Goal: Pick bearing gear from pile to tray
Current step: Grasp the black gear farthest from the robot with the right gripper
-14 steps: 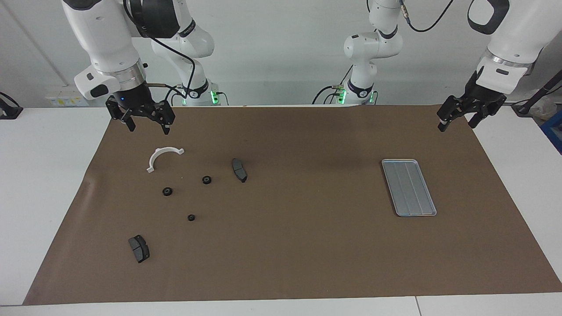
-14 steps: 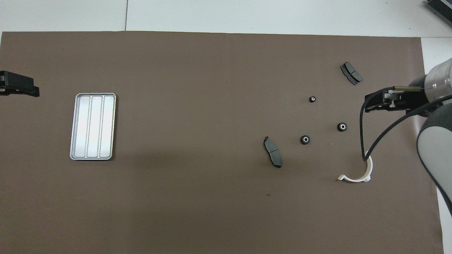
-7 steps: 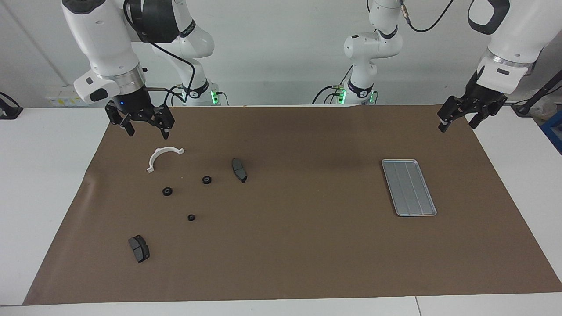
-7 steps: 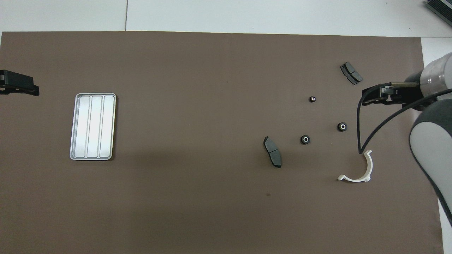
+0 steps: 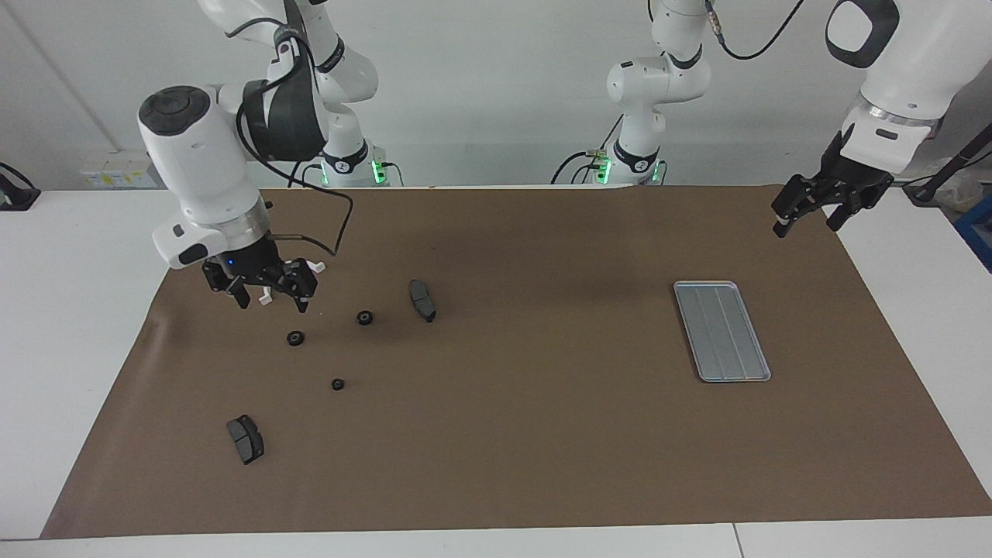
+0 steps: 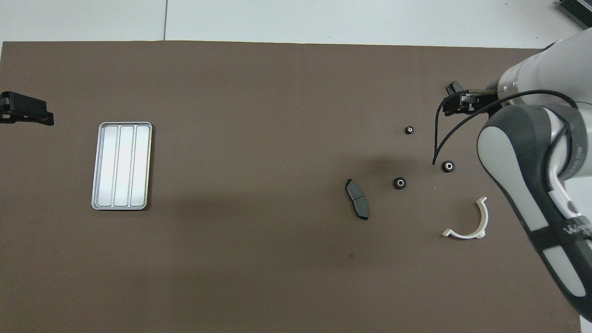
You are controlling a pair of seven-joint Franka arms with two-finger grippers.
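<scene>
The pile lies toward the right arm's end of the mat. It has three small black gears (image 5: pixel 295 338) (image 5: pixel 365 317) (image 5: pixel 337 384), two dark grey pads (image 5: pixel 422 300) (image 5: pixel 245 439) and a white half-ring bracket (image 6: pixel 476 224). The gears also show in the overhead view (image 6: pixel 447 166) (image 6: pixel 400 183) (image 6: pixel 409 130). My right gripper (image 5: pixel 271 302) is open and empty, in the air over the pile. It partly hides the bracket in the facing view and one pad in the overhead view (image 6: pixel 458 104). The silver tray (image 5: pixel 721 331) holds nothing. My left gripper (image 5: pixel 806 223) waits open at the mat's corner.
A brown mat (image 5: pixel 542 434) covers the table's middle, with white table around it. The tray (image 6: pixel 121 165) sits toward the left arm's end, well apart from the pile. The left gripper's tip (image 6: pixel 27 113) shows at the overhead view's edge.
My right gripper has come down and moved out to over the pile. The left arm has barely moved. No part has moved.
</scene>
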